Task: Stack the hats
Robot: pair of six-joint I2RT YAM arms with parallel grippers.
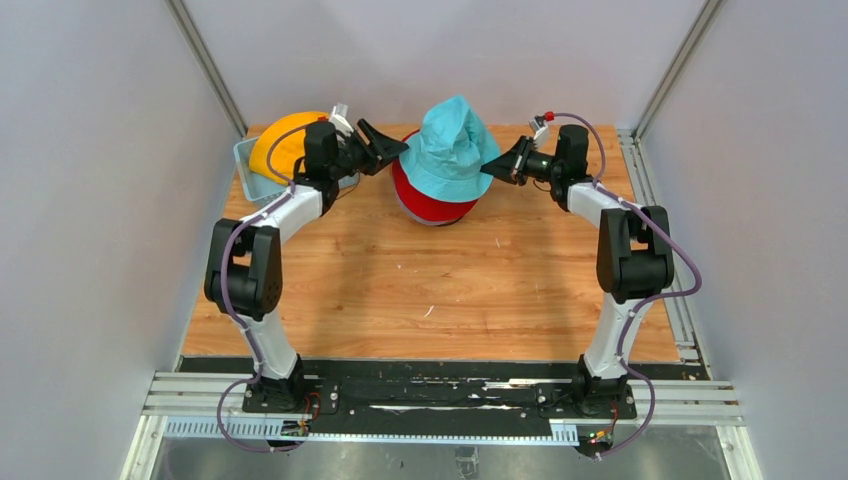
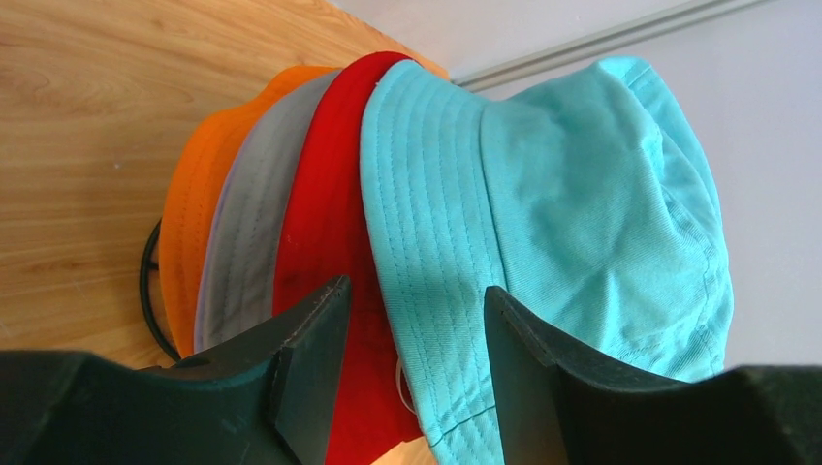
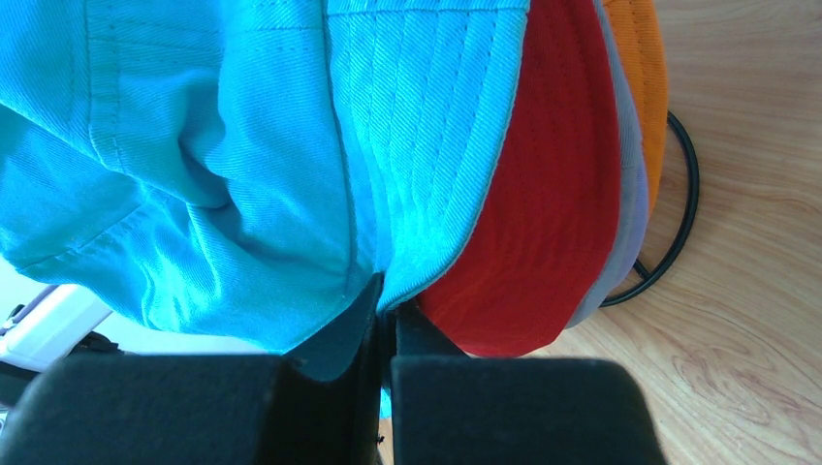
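Note:
A teal hat tops the stack of hats at the back middle of the table, over a red hat. The left wrist view shows the layers side by side: orange hat, grey hat, red hat, teal hat. My right gripper is shut on the teal hat's brim at its right side. At the stack's left, my left gripper stands open, with the teal and red brims lying between its fingers. A yellow hat rests in the basket.
The light blue perforated basket sits at the back left, right behind the left arm. A black wire stand shows under the stack. Grey walls close in the table on both sides and at the back.

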